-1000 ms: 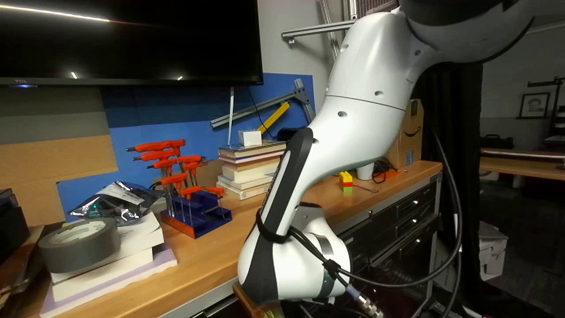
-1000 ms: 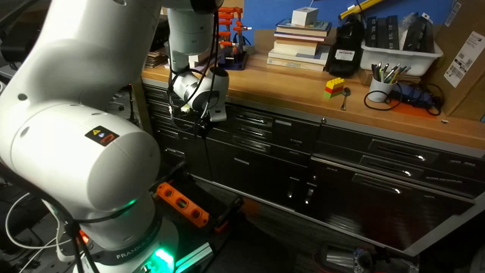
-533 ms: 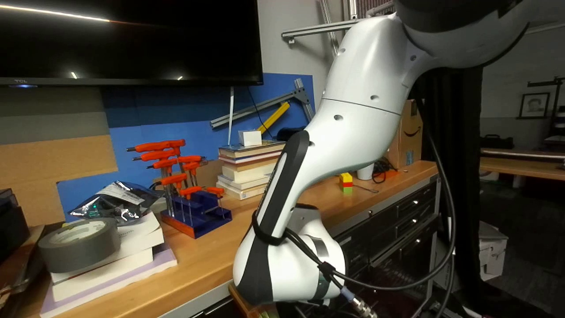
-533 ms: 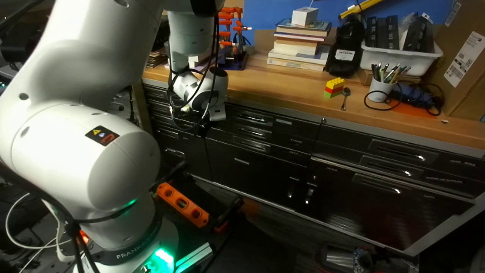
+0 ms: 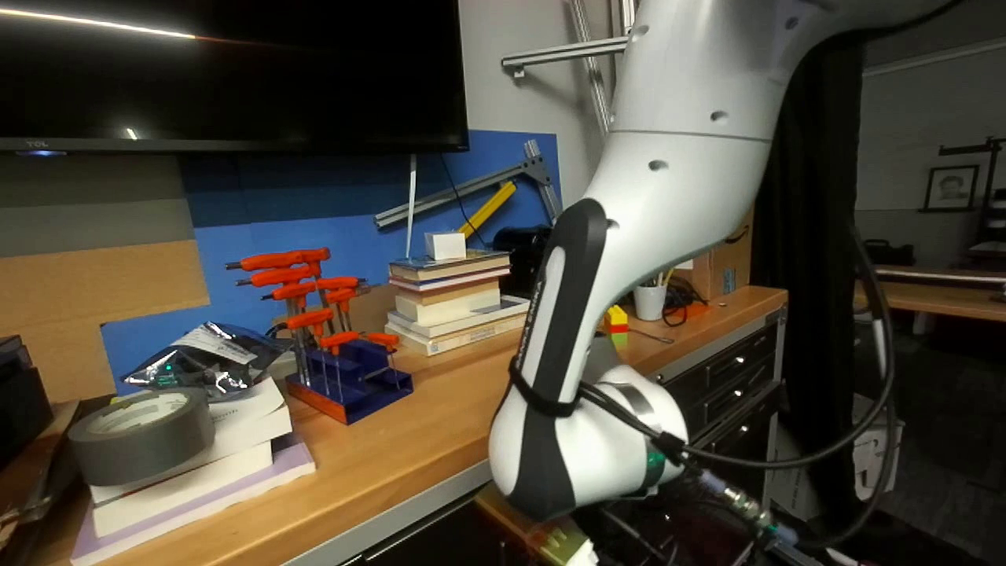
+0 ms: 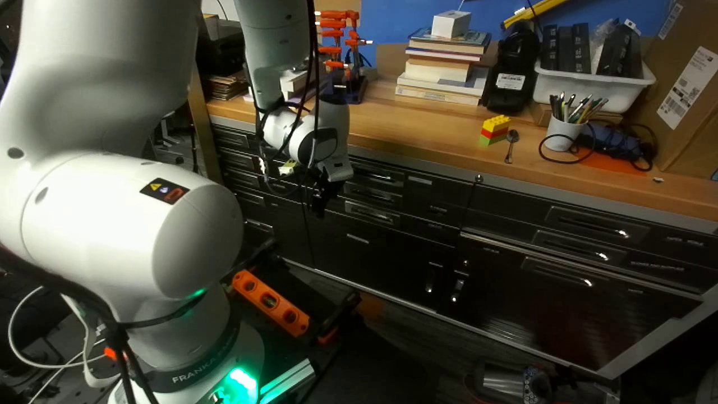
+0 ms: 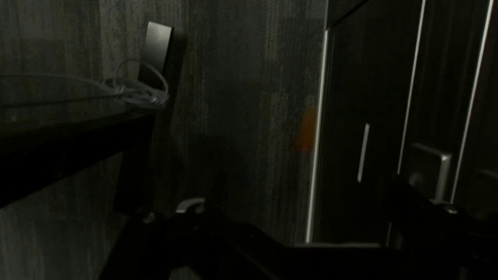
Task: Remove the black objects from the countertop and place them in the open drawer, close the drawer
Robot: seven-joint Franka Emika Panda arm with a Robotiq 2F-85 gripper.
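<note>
The wooden countertop [image 6: 426, 124] runs along the wall in both exterior views. Black objects can be made out on it, by the books and in the white bin. Below, most dark drawer fronts [image 6: 371, 176] with silver handles lie flush with the cabinet. An open drawer does not show; it is hidden or out of view. My gripper [image 6: 321, 205] hangs in front of these fronts, lower than the countertop edge, pointing down. In the dark wrist view, the gripper [image 7: 305, 181] has its fingers wide apart, with only floor and cabinet front seen between them.
On the countertop stand a book stack [image 6: 440, 73], a black boxy item [image 6: 509, 73], toy bricks [image 6: 495, 130], a spoon [image 6: 510, 147], a pen cup [image 6: 562, 133], a white bin [image 6: 594, 90] and an orange-handled tool rack [image 5: 346, 377]. An orange level [image 6: 269, 303] lies near the robot base.
The arm has swung to the right in both exterior views. My gripper now shows below the wrist against the cabinet, shifted slightly right. The countertop items have not moved.
</note>
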